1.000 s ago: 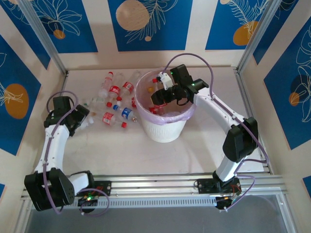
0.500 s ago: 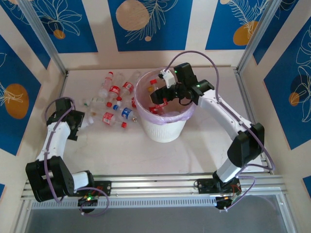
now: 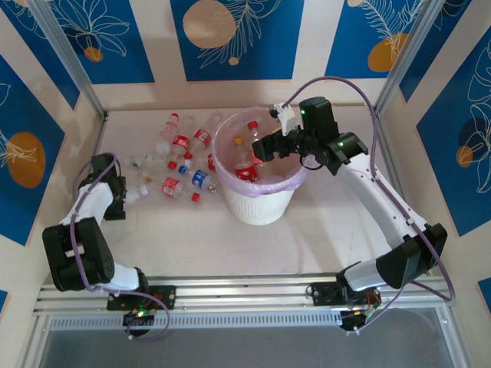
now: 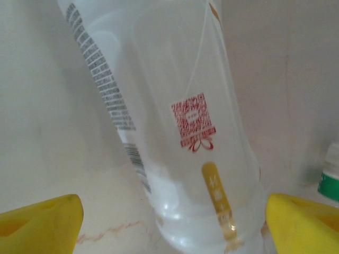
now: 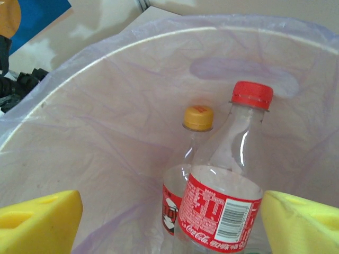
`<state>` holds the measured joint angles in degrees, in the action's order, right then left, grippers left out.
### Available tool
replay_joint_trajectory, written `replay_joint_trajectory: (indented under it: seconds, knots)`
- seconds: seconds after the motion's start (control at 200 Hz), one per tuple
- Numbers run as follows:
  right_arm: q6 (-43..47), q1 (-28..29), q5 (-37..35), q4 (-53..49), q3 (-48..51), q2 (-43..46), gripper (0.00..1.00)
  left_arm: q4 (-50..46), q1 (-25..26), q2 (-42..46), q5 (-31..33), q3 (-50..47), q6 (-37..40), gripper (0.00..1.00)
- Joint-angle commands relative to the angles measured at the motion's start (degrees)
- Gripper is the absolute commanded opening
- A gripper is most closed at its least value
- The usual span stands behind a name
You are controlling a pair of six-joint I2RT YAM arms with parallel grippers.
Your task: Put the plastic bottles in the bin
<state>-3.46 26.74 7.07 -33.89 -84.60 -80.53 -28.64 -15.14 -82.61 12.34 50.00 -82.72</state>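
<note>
Two bottles (image 5: 222, 206) in bin (image 5: 95, 106), bases cut off, right fingers (image 5: 39, 222) wide, empty, left fingers (image 4: 39, 225) wide around clear bottle (image 4: 175, 132)

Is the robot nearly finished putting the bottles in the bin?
Not yet. A red-capped bottle and a yellow-capped bottle are in the bin. The right gripper hangs open above it. The left gripper is open around a clear bottle. Several more bottles lie left of the bin.
</note>
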Motion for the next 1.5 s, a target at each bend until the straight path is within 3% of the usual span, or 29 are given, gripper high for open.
replay_joint_trajectory:
  seconds: [0.0, 0.175, 0.495, 0.735, 0.94, 1.06, 1.17, 1.29, 1.35, 1.496]
  knots:
    - [-0.1, -0.4, -1.3, -2.0, 1.0, 2.5, 0.88, 3.4, -1.2, -3.9, 2.1, 2.5, -4.2, 0.89]
    - [-0.2, -0.8, -2.9, -2.9, 1.7, 4.1, 0.87, 5.9, -1.8, -10.0, -1.8, 3.0, -5.9, 0.86]
    - [-1.2, -1.1, -3.5, -3.1, 1.7, 5.1, 0.87, 7.0, -1.8, -10.7, -2.0, -0.1, -7.2, 0.58]
    - [-2.7, -1.2, -4.2, -5.0, 1.5, 6.0, 0.87, 5.8, -1.8, -7.3, -1.9, 0.7, -2.3, 0.54]
    - [-5.0, -1.7, -4.3, -6.2, 1.5, 6.9, 0.87, 3.8, -1.5, -3.1, -6.2, 5.2, 15.3, 0.54]
    - [-6.9, -1.6, -3.3, -6.0, 1.2, 7.1, 0.87, 6.2, -1.2, 1.8, -11.8, 4.5, 25.8, 0.53]
    - [-8.4, -1.1, -3.6, -6.3, 0.0, 7.0, 0.87, 10.9, -0.6, 7.4, -19.6, 2.5, 35.1, 0.46]
    - [-9.7, 1.2, -7.2, -7.4, -3.0, 5.6, 0.87, 9.5, 0.8, 9.9, -31.5, 5.4, 45.1, 0.35]
    - [-10.4, 2.5, -7.7, -7.4, -5.2, 4.3, 0.86, 7.7, 2.4, 10.1, -37.3, 7.8, 49.8, 0.34]
    - [-10.5, 6.8, -4.1, -5.8, -11.9, -0.1, 0.86, 8.2, 8.4, 12.2, -47.5, 10.8, 58.2, 0.19]
